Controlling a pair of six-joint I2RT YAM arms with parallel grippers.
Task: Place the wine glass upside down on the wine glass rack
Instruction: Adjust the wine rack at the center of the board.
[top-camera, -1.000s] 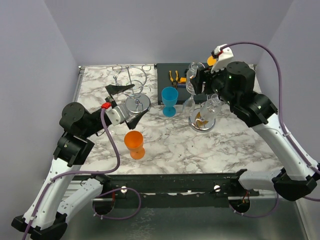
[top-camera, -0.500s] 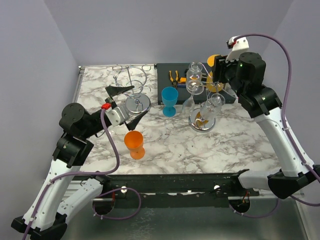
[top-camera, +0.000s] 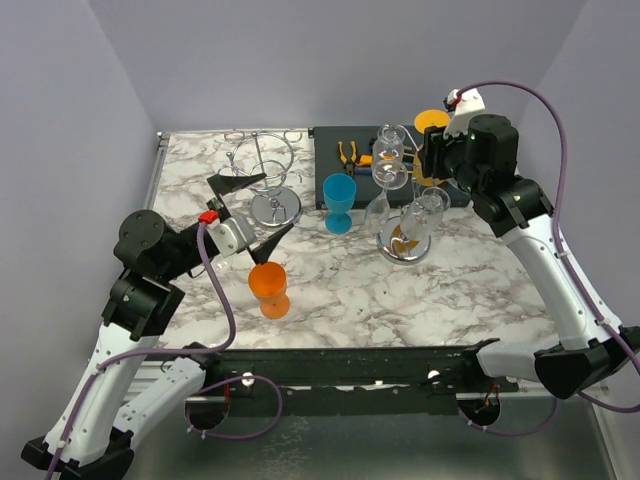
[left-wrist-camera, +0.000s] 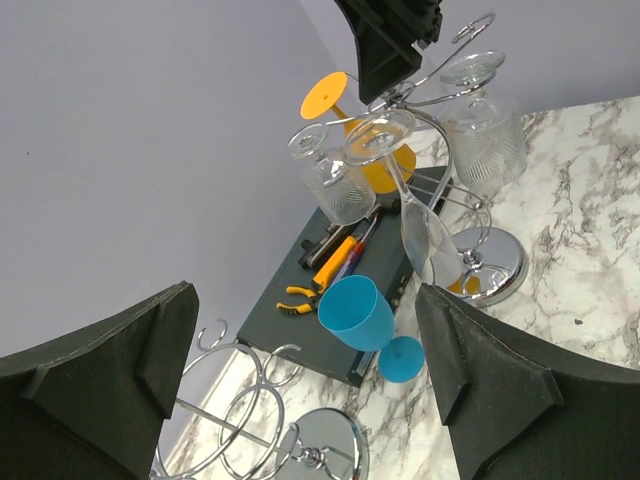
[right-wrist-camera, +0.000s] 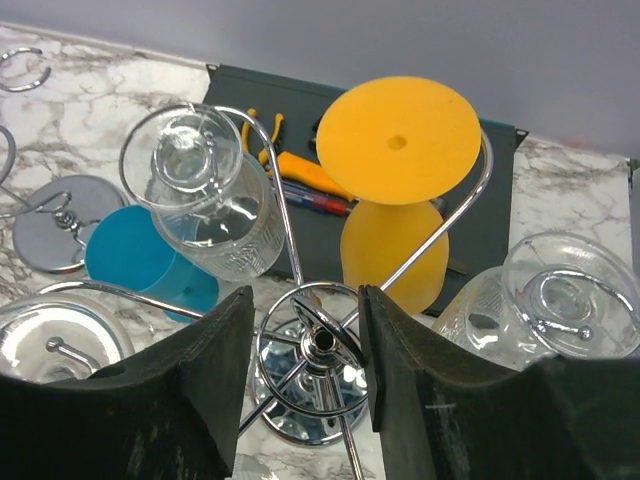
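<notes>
Two changes from a second ago: the right arm has come down to the wine glass rack (right-wrist-camera: 318, 345), and the right pincer (right-wrist-camera: 303, 300) has narrowed to roughly half apart, gripping nothing. The yellow wine glass (right-wrist-camera: 397, 140) hangs upside down on the rack. The left pincer (left-wrist-camera: 302, 300) gapes wide, empty, above the worktop (top-camera: 340, 295).

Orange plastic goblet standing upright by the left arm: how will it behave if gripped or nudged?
The upright orange plastic goblet looks like opaque moulded plastic, so it is probably light and not brittle. Its wide bowl sits on a thin stem and small foot, so a side nudge would likely tip it. The smooth tapered walls may slip in a pinch.
</notes>
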